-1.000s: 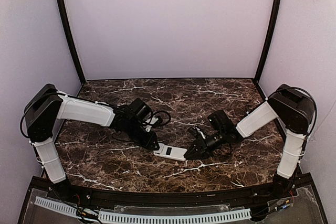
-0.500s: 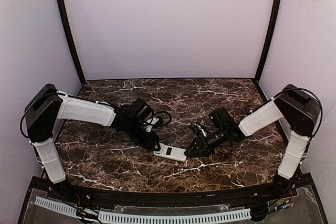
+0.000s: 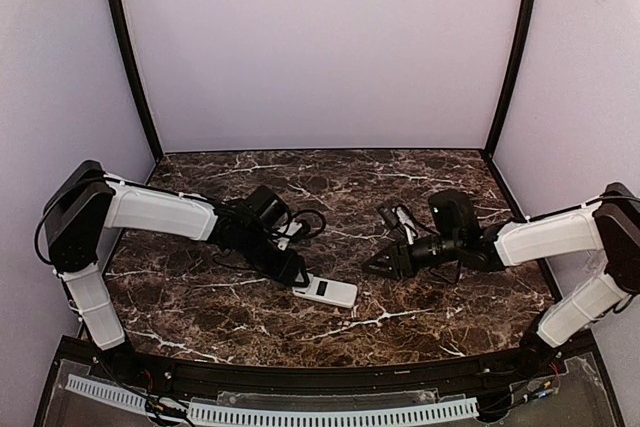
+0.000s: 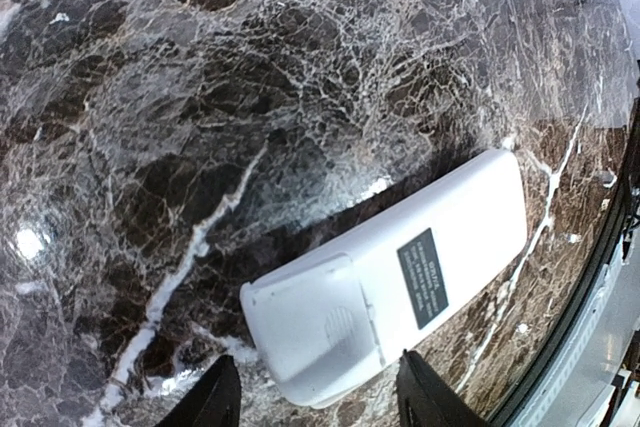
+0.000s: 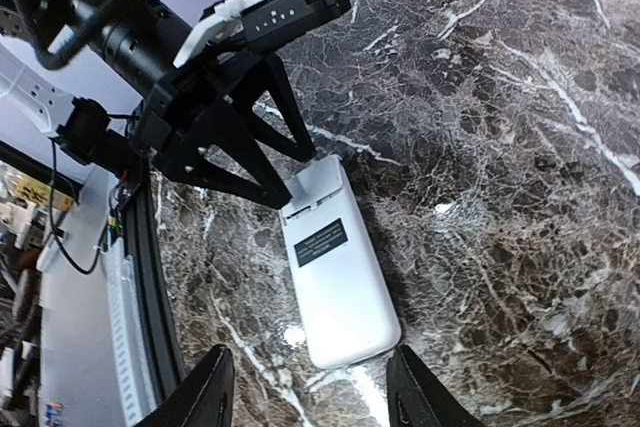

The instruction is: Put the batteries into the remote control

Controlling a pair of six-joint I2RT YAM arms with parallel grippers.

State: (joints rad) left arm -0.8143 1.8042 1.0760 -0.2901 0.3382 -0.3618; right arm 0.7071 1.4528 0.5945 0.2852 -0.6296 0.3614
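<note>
The remote control lies flat on the marble table, white back up, with a dark label and its battery cover closed. It also shows in the left wrist view and the right wrist view. My left gripper is open, its jaws either side of the remote's cover end without clamping it. My right gripper is open and empty, apart from the remote's other end, which lies ahead of its fingers. No batteries show in any view.
The left arm's black cables loop in the air at the left wrist. A black rail runs along the near table edge. Purple walls close the back and both sides.
My right gripper has lifted up, away from the remote's end, and its arm has stretched out lower. The remote and the left gripper have stayed put.
</note>
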